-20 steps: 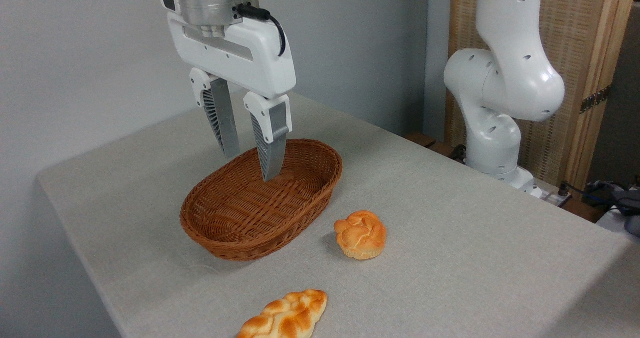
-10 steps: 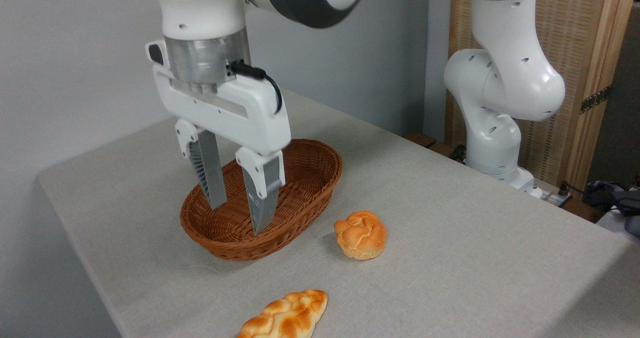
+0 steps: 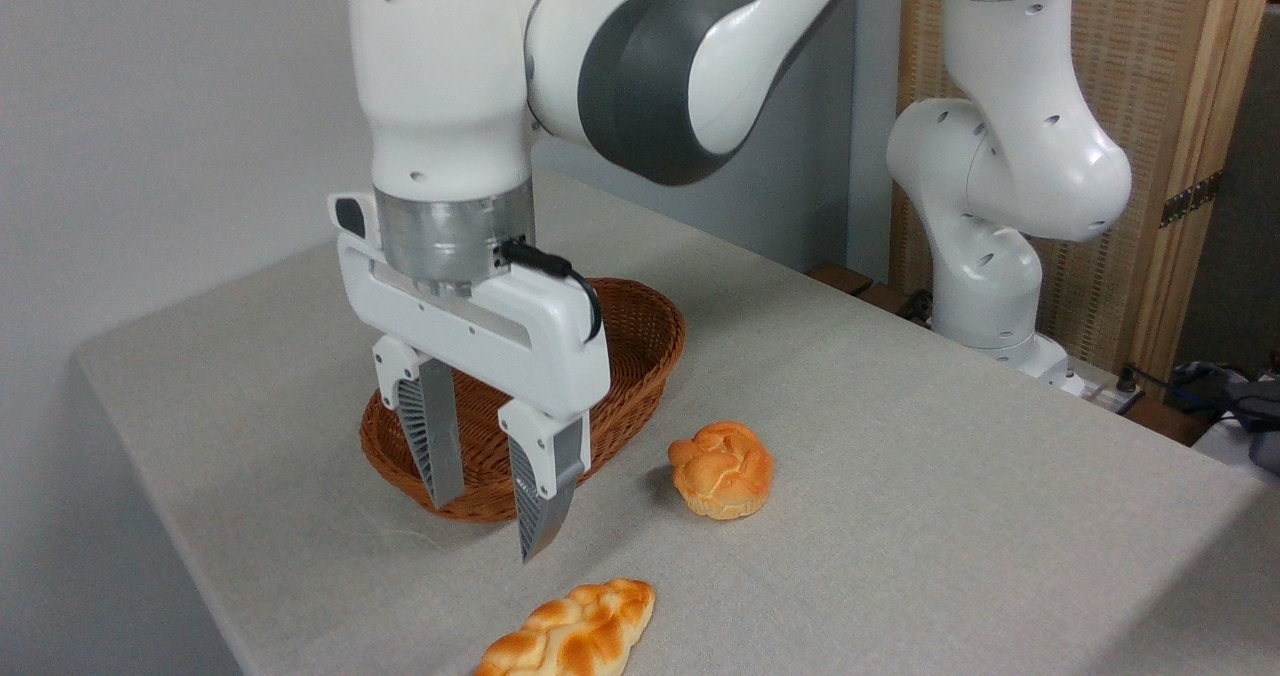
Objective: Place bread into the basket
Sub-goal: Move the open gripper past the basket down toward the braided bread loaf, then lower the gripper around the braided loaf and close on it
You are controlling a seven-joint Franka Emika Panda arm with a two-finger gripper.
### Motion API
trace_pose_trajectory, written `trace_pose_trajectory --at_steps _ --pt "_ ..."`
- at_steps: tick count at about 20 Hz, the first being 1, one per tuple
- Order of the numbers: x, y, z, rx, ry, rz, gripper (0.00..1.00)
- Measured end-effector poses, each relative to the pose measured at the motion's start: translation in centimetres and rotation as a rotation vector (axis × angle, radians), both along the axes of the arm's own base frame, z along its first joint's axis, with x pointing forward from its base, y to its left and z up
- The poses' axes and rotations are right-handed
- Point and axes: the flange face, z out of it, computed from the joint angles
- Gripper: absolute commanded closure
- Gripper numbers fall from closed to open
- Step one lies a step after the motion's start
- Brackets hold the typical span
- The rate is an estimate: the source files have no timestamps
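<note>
Bread (image 3: 568, 632) flat on table (image 3: 900, 516) at near edge, just below and slightly right of hand (image 3: 487, 521), long axis slanting up to the right; basket (image 3: 640, 351) behind hand, round bun (image 3: 722, 468) to the right. Hand spread, empty. Since half a second ago: lower, nearer, off the basket toward the loaf

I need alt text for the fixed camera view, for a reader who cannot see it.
The open gripper hangs empty over the table, between the wicker basket and the braided bread. A round bun sits right of the basket.
</note>
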Motion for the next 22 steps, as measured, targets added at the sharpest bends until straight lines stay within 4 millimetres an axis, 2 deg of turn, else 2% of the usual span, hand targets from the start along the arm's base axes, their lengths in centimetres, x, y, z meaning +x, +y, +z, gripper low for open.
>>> trace_pose_trajectory --at_steps 7,12,22 --pt "-0.7 0.9 -3.0 0.125 0.038 -0.158 0.00" --pt "-0.7 2.4 -4.0 0.146 -0.002 -0.153 0.00" --pt "-1.3 2.9 -7.2 0.197 -0.045 -0.181 0.00"
